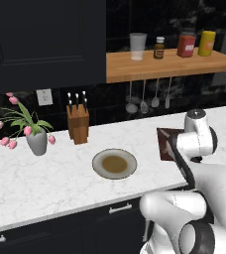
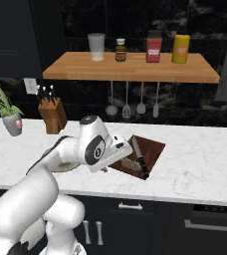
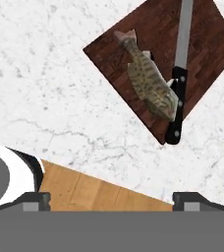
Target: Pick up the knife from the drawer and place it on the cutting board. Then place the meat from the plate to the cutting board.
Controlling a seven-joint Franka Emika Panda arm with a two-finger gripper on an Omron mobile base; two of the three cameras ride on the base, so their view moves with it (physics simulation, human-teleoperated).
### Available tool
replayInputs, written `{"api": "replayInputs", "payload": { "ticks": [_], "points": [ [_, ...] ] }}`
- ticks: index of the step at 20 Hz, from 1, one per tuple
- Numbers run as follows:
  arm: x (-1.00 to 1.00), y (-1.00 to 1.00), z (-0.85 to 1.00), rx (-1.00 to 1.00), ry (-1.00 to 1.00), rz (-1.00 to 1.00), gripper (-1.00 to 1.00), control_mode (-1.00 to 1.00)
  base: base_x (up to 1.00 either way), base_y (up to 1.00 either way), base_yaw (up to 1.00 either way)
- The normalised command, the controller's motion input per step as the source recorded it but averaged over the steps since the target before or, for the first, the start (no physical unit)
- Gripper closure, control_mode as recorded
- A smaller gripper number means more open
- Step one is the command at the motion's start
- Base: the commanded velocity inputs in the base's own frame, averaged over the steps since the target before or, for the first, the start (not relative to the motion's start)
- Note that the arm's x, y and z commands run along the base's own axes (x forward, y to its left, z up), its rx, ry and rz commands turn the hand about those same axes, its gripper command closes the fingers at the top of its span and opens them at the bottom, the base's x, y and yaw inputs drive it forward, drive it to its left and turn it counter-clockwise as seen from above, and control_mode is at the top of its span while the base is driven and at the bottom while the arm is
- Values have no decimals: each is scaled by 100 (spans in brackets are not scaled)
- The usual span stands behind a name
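Left base view: we see the plate (image 1: 114, 163) on the white counter (image 1: 45, 178), its brownish centre bare, and the cutting board (image 1: 165, 143) well to its right, largely hidden behind the arm's wrist. The knife block (image 1: 78, 122) and the flower vase (image 1: 37, 141) stand apart to the left, out of harm's way.

Right base view: the knife (image 2: 140, 158) lies on the cutting board (image 2: 150, 148) with the meat (image 2: 130, 163) just beside it, both partly screened by the arm. We judge both placements made.

Hand view: the gripper (image 3: 112, 201) hangs off to the side of the board with its jaws spread wide and nothing between them. The meat (image 3: 149, 82), a mottled fish-shaped piece, lies on the cutting board (image 3: 148, 34) against the knife (image 3: 181, 74), whose black handle tip overhangs the board's edge. The chief risk we foresee is a careless retreat: a low sweep of the open fingers (image 3: 198, 199) could catch that handle and drag knife or meat onto the counter (image 3: 40, 88); a straight rise would avoid this
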Motion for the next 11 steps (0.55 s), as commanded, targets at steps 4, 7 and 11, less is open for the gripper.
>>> {"api": "replayInputs", "payload": {
  "ticks": [4, 7, 11],
  "points": [
    [-72, 68, 54, 0, 2, 0, -100, -100, 0, 0, 0],
    [-61, 83, 64, 0, 11, 0, -100, -100, 0, 0, 0],
    [-31, 97, 75, 0, 7, 0, -100, -100, 0, 0, 0]
  ]
}}
